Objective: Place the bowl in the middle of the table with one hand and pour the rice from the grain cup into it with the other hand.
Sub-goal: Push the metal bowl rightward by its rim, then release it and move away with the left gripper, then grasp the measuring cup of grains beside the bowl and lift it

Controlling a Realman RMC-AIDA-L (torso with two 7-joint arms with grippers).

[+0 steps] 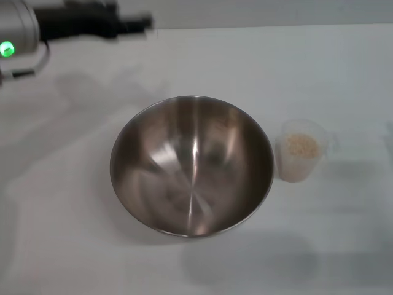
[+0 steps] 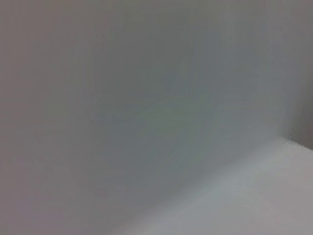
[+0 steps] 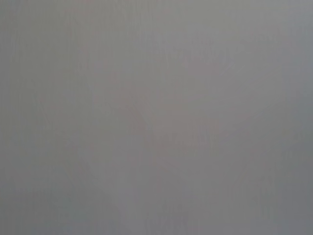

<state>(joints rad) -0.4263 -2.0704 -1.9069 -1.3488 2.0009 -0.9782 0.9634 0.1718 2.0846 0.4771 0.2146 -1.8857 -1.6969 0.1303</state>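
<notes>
Stainless-steel mixing bowl [image 1: 191,166] sits empty mid-counter [image 1: 73,246], seemingly already positioned for pouring. Just right of the bowl stands the grain cup [image 1: 301,150], upright, holding rice [image 1: 301,145]. Left end effector [image 1: 132,24] hangs beyond the bowl, grip unclear; right one unseen.

I find no text, label, brand or number that I can read anywhere here. The only sign is a small green light [image 1: 7,48] glowing on my left arm [image 1: 24,27] at the table's far left.
</notes>
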